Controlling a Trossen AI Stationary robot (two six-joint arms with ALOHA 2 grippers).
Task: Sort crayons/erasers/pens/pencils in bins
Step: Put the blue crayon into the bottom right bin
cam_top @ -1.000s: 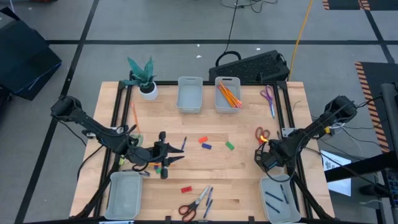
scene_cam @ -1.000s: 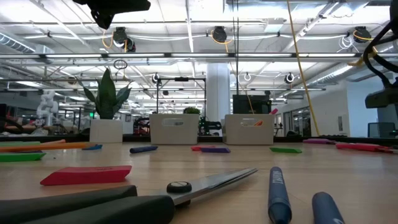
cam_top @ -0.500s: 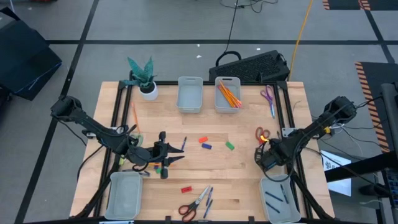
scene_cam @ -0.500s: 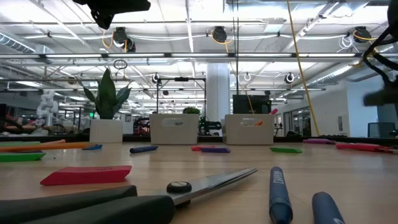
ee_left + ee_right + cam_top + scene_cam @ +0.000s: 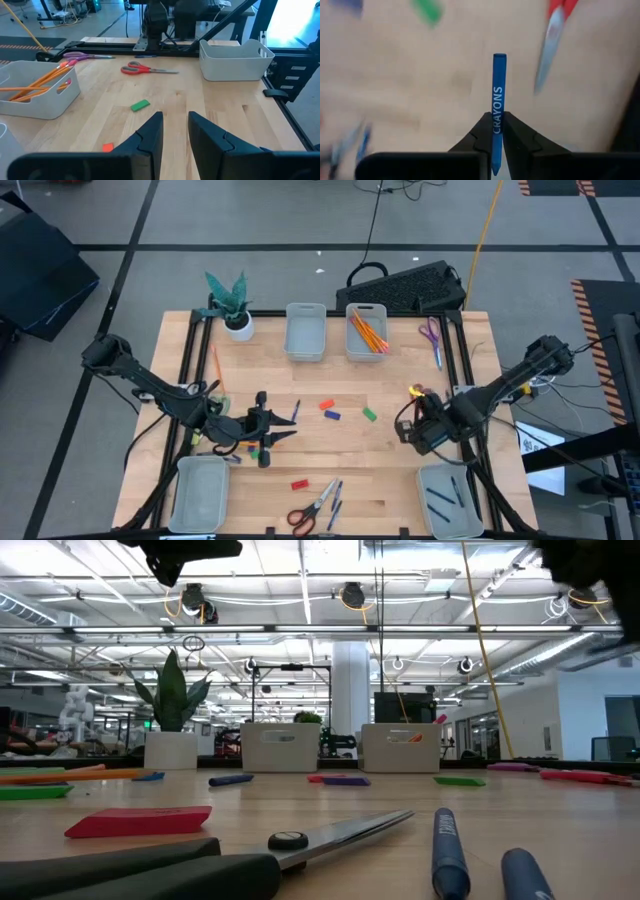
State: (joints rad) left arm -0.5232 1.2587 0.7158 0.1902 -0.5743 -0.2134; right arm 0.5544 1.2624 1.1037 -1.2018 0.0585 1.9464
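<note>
Right gripper (image 5: pixel 493 131) above the table's right side, beside the near-right bin (image 5: pixel 448 498), fingers pinched on a blue crayon (image 5: pixel 498 97) marked CRAYONS, held clear of the wood. Left gripper (image 5: pixel 175 131) idle at the left, fingers slightly parted, gripping nothing; green eraser (image 5: pixel 140 105) lies ahead

blue crayon (image 5: pixel 499 90) upright in right pincer (image 5: pixel 492 131), bins seemingly apart
</note>
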